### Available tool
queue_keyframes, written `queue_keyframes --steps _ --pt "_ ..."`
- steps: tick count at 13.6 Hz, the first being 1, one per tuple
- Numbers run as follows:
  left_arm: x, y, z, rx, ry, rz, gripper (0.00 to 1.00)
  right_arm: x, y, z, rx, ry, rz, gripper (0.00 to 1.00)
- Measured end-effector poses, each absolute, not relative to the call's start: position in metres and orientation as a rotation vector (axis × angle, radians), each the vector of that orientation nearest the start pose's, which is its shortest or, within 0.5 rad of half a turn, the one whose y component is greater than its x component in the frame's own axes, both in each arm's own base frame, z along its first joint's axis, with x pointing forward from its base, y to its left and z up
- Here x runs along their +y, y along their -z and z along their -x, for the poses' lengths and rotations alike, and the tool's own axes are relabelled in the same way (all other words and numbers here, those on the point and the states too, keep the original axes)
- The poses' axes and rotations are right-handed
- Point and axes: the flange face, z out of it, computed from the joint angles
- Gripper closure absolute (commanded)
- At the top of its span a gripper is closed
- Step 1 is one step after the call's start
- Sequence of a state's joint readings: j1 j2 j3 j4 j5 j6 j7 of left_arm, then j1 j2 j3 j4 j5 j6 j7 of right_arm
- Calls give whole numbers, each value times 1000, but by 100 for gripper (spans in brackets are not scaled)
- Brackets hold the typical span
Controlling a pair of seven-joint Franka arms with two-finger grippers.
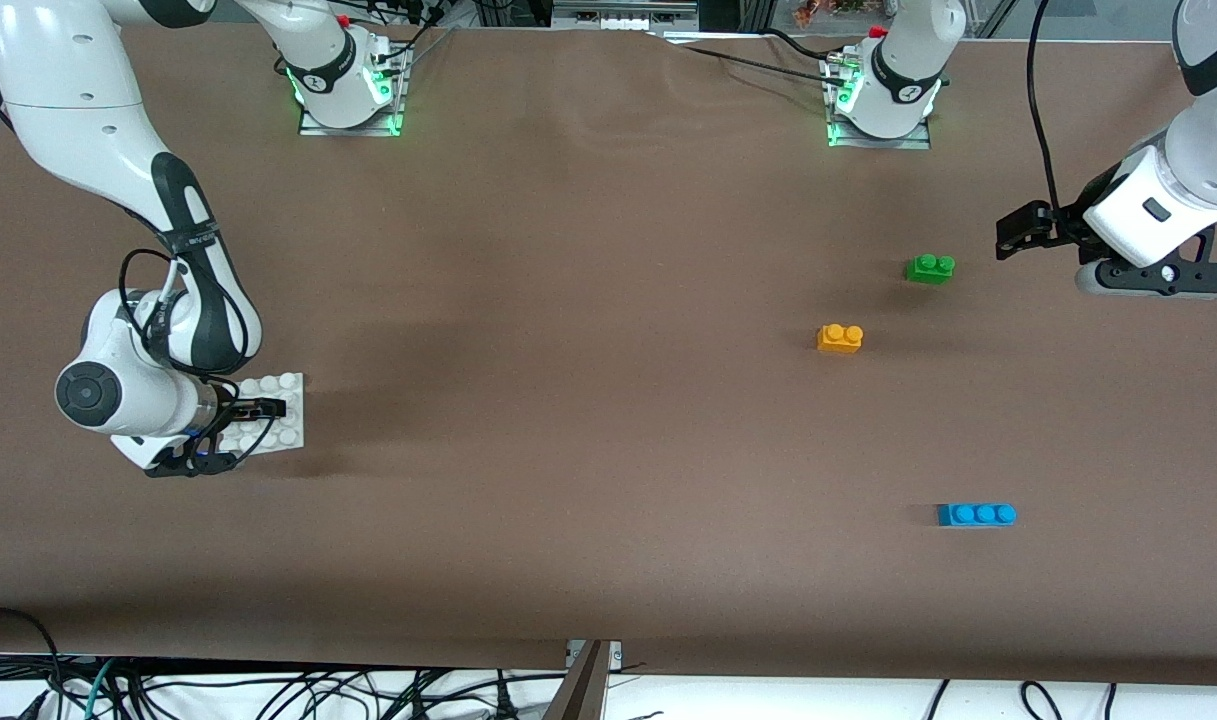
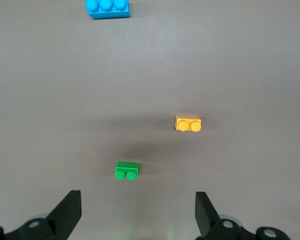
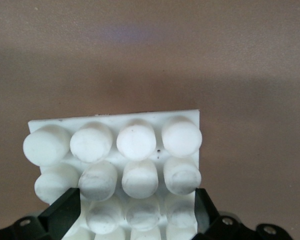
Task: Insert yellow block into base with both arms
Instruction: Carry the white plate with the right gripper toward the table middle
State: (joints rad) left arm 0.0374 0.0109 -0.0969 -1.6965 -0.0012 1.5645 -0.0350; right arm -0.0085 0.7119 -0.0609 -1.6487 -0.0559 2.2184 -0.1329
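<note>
The yellow block (image 1: 840, 339) (image 2: 188, 123) lies alone on the brown table, studs up, toward the left arm's end. The white studded base (image 1: 286, 425) (image 3: 115, 118) lies flat at the right arm's end of the table. My right gripper (image 1: 243, 435) (image 3: 135, 210) is low over the base's edge. It is open, with studs showing between its fingers. My left gripper (image 1: 1158, 280) (image 2: 138, 215) hangs open and empty above the table beside the green brick, well apart from the yellow block.
A green two-stud brick (image 1: 930, 268) (image 2: 126, 171) lies farther from the front camera than the yellow block. A blue three-stud brick (image 1: 978, 514) (image 2: 107, 7) lies nearer to it. Both arm bases stand along the table's edge farthest from the front camera.
</note>
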Motion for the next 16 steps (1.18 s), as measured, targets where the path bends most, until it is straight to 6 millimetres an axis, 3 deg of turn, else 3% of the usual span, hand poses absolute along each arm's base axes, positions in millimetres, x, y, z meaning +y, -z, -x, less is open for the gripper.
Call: queue_keyframes --steps 3,7,13,16 --pt "-33 -559 -548 38 -224 3129 0 -21 -185 -671 -176 -206 3150 0" --pt "-33 -559 -548 38 -224 3129 0 26 -185 -676 -150 -134 3148 0" --pt "-33 -559 -548 38 -224 3129 0 150 -182 -669 26 17 3152 0" --pt "-33 -559 -548 38 -224 3129 0 204 -158 -656 57 47 3140 0"
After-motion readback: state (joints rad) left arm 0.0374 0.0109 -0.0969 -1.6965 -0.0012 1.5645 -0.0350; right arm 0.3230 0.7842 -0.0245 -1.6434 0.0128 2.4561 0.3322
